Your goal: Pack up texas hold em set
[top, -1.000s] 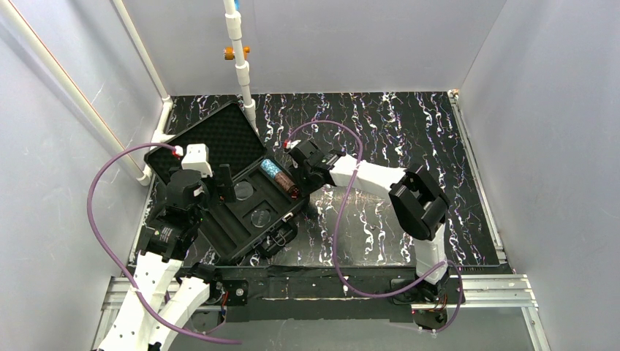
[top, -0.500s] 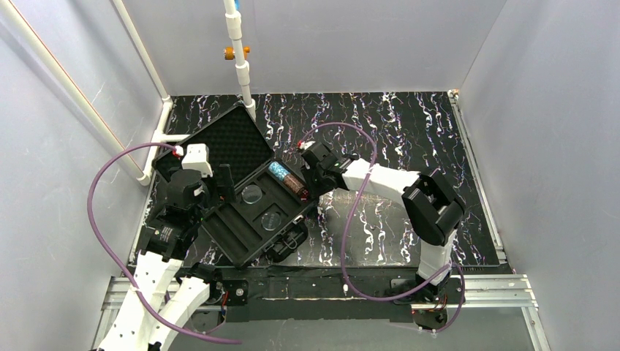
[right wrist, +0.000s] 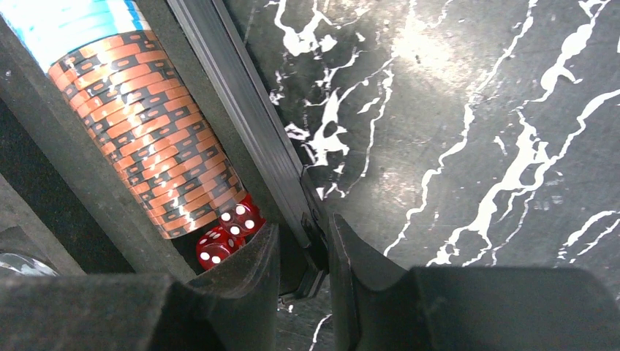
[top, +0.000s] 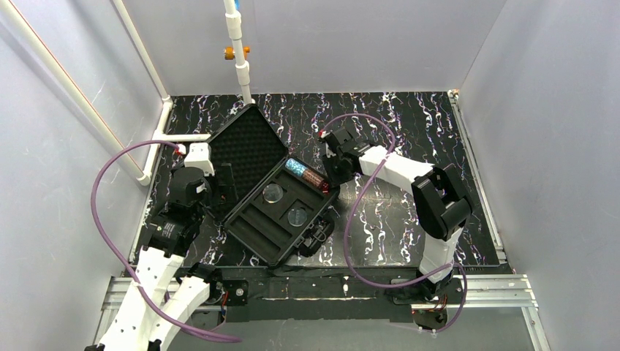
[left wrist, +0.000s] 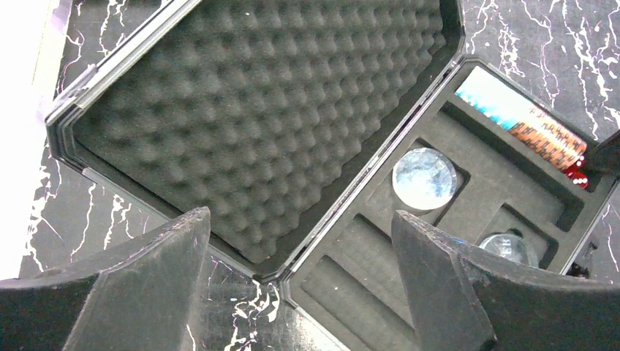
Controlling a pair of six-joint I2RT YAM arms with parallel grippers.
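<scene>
As seen from overhead: black hard case (top: 267, 255) of the texas hold em set, open on the marbled table (top: 409, 131), set cornerwise, one corner of its tray (top: 252, 219) pointing to the table's near edge. Nearest within the tray, long foam slots (left wrist: 365, 252). Beyond them, two clear discs (top: 297, 216), each seated in its own square-cornered recess, one closer to the case's near-right side, the other closer to the hinge (left wrist: 365, 168). Along the tray's far-right wall, one long slot holding, in order from the case's right corner toward the hinge: two red dice (right wrist: 228, 232), side by side at the end of the brown chip stack (right wrist: 146, 139), then the blue-white chip stack (right wrist: 69, 22). Both stacks on their sides, end to end.

Left gripper (top: 223, 189) over the case's left corner, at the meeting of tray and lid. Fingers (left wrist: 139, 292) spread wide, gripping nothing, with the hinge line visible between them.

Right gripper (right wrist: 301, 228) at the case's right corner. Fingers (right wrist: 245, 281) nearly together, one inside the tray wall beside the dice, the other outside over the table, pinching the rim of the case between them.

Farthest, on the case's far-left side, lid (top: 245, 142) lying open away from the tray, egg-crate foam lining (left wrist: 248, 110) facing upward.
</scene>
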